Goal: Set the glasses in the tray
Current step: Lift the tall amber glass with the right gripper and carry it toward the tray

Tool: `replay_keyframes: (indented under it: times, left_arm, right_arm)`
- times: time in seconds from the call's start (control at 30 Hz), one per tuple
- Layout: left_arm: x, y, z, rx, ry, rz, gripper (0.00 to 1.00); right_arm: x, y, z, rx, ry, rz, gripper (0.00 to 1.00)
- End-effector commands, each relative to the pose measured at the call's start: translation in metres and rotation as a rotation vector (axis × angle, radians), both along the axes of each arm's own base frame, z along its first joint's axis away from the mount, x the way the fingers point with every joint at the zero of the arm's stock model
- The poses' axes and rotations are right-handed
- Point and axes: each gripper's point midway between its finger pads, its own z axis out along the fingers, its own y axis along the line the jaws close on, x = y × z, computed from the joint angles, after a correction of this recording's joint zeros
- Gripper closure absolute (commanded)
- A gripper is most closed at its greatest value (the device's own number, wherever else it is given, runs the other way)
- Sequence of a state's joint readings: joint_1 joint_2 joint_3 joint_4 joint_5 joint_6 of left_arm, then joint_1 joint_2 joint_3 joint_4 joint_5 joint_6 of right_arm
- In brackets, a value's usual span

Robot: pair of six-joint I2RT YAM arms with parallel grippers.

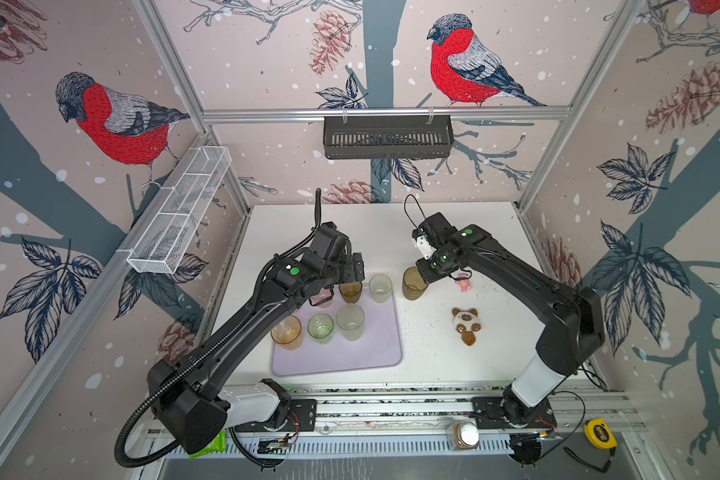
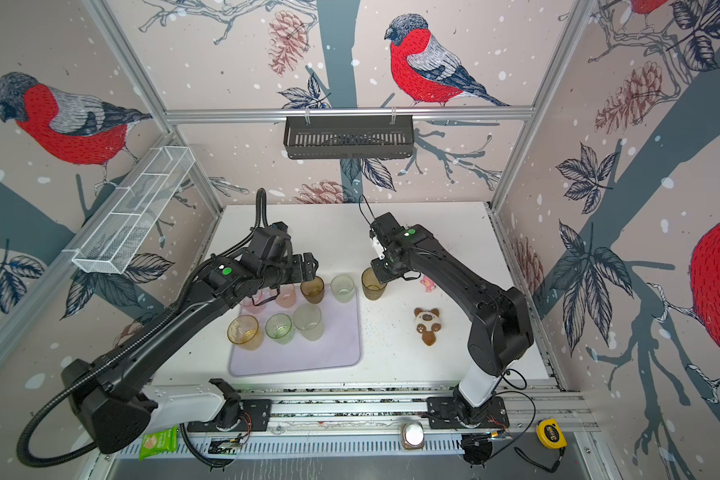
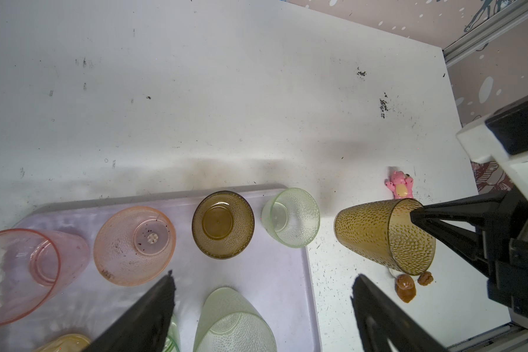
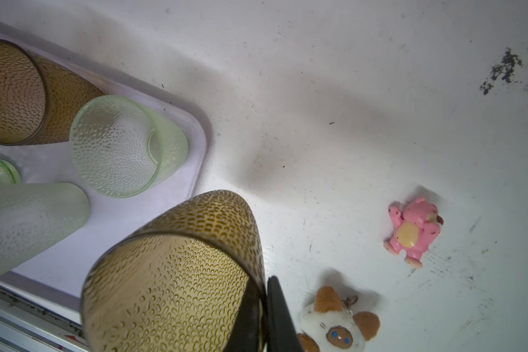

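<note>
Nearest me, the tray (image 1: pixel 350 357) keeps its front strip bare. On it stand the amber glass (image 1: pixel 287 331), green glass (image 1: pixel 320 327) and frosted tall glass (image 1: pixel 350 321). A plush toy (image 1: pixel 465 325) lies to the right on the surface (image 1: pixel 454 365). Farther back stand two pink glasses (image 3: pixel 134 245), a brown glass (image 3: pixel 223 224) and a pale green glass (image 3: pixel 290 217). My left end effector (image 3: pixel 264 279) hangs over them, jaws wide and empty. My right end effector (image 4: pixel 265 311) pinches the rim of the last brown glass (image 1: pixel 413 284), one finger inside, to carry it by the lip. It is off the tray, just beside the far right corner. The pale green glass fills that corner, so I judge the bare front is freer. Beyond lies a pink figure (image 1: pixel 462 285), clear of that path.
</note>
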State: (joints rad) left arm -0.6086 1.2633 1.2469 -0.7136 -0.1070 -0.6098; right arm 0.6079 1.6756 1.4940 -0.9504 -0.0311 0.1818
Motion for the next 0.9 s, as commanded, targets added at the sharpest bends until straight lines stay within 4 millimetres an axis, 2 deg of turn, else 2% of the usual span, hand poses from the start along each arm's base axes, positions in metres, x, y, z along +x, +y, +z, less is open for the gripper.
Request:
replay_keyframes:
  times: [0.0, 0.23, 0.47, 0.87]
  left_arm:
    - [0.006, -0.003, 0.008, -0.031, -0.038, 0.003, 0.09]
    - [0.001, -0.001, 0.006, -0.03, -0.024, -0.007, 0.09]
    - [-0.02, 0.011, 0.001, 0.014, 0.017, -0.043, 0.09]
    - [-0.05, 0.026, -0.018, -0.003, 0.064, -0.038, 0.09]
  right_arm:
    - [-0.013, 0.0, -0.001, -0.004, 0.027, -0.005, 1.0]
    - [-0.029, 0.011, 0.003, 0.019, 0.039, 0.016, 1.0]
    - [-0.042, 0.027, 0.0, 0.029, 0.053, 0.043, 1.0]
    - [-0.05, 0.043, -0.008, 0.038, 0.069, 0.08, 1.0]
